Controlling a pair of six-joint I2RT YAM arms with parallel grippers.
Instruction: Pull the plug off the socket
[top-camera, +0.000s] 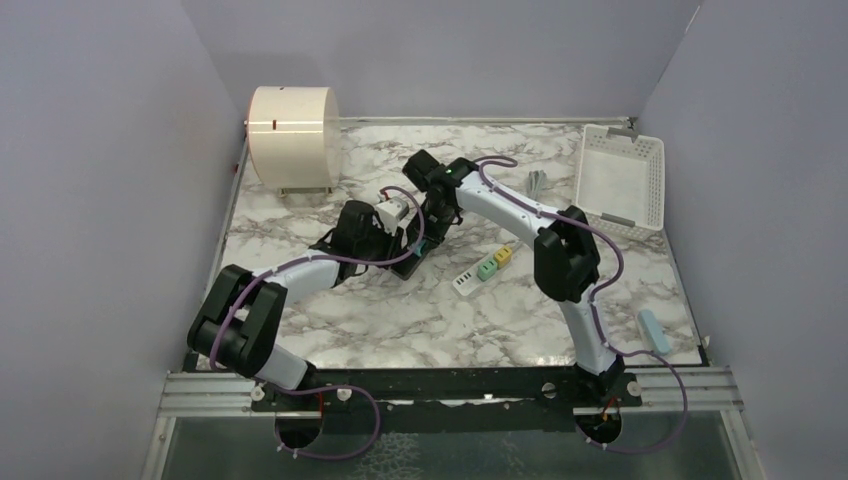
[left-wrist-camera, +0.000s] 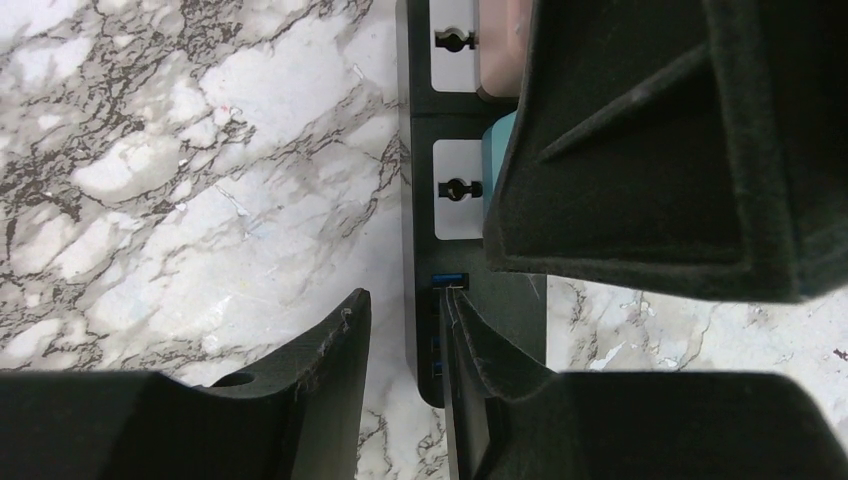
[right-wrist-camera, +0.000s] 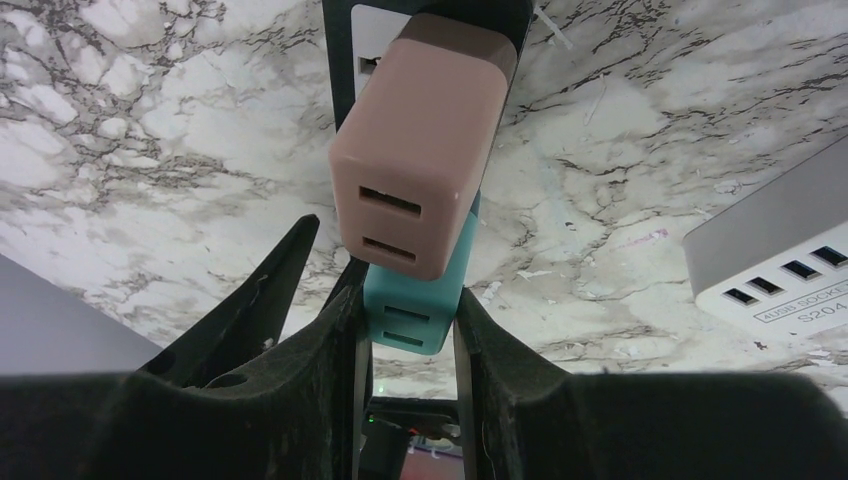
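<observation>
Straddles the near end of the black power strip (left-wrist-camera: 450, 215) with the left gripper (left-wrist-camera: 405, 300), fingers apart: one over the strip, one above the marble table (top-camera: 400, 320). Clamps the right gripper (right-wrist-camera: 410, 300) on the teal plug (right-wrist-camera: 400, 325), which stands on the strip, touching a pink plug (right-wrist-camera: 420, 180) just beyond. Off to the right, well apart, a white charging hub (right-wrist-camera: 770, 260). Farther back, a white basket (top-camera: 620, 178) at the right corner and a cream drum (top-camera: 293, 135) at the left.
</observation>
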